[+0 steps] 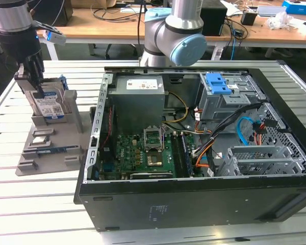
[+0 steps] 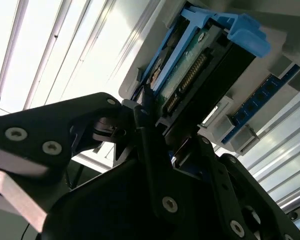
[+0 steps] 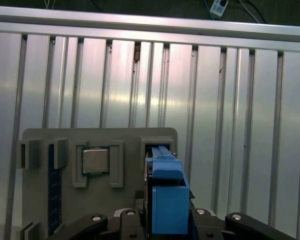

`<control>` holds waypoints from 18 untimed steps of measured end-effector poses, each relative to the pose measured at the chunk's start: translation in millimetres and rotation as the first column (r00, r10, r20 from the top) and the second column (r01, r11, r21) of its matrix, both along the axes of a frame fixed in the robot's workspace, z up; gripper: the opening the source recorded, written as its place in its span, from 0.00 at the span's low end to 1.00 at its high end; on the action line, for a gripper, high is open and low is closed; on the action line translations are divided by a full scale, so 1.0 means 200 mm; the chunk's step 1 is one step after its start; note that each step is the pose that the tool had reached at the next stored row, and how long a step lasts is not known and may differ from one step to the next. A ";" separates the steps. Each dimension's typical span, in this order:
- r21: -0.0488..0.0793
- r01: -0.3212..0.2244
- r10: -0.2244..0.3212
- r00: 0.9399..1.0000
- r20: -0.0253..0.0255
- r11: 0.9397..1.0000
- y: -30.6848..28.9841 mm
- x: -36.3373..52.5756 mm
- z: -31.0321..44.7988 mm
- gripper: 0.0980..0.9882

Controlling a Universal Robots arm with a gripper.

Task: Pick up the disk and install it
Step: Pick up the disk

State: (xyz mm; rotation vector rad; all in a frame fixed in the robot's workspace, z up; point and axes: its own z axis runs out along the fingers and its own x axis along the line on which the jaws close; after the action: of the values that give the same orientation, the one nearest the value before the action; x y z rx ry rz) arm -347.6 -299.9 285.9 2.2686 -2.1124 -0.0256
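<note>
The disk (image 1: pixel 48 104) stands upright in a slot of the grey holder (image 1: pixel 56 138) at the exterior view's left, its white-and-blue label facing out and blue carrier rails along its edges. My gripper (image 1: pixel 39 92) reaches down onto its top edge, and its fingers (image 2: pixel 142 112) press against both faces, shut on the disk. In the second wrist view the disk's (image 2: pixel 190 75) connector edge and blue carrier handle show just past the fingers. The first wrist view looks down the blue carrier (image 3: pixel 167 195), which sits between the finger links above the holder (image 3: pixel 100 137).
A square chip (image 3: pixel 95 161) and a thin blue memory stick (image 3: pixel 52 190) lie in the holder beside the disk. The open computer case (image 1: pixel 194 194) fills the exterior view's right, with a grey drive cage (image 1: pixel 229 102) topped by a blue bracket (image 1: pixel 218 83). The slatted metal table (image 1: pixel 20 204) lies beneath.
</note>
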 end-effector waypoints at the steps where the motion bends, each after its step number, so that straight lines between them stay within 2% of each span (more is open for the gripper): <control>1: 0.000 0.000 0.000 1.000 0.000 1.000 0.000 0.000 0.000 0.30; 8: 0.001 0.004 -0.004 1.000 0.000 1.000 0.000 0.000 0.000 0.30; 10: 0.000 0.027 -0.027 1.000 0.000 1.000 0.000 0.000 0.000 0.30; 11: 0.001 0.056 -0.056 0.998 0.000 0.998 0.000 0.000 0.000 0.30; 14: 0.000 0.121 -0.121 0.993 0.000 0.993 0.000 -0.001 0.000 0.30; 18: 0.001 0.086 -0.086 0.996 0.000 0.996 0.000 0.000 0.000 0.30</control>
State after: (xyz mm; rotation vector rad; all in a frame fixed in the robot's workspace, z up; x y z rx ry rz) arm -347.7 -300.0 285.9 2.1759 -2.2094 -0.0291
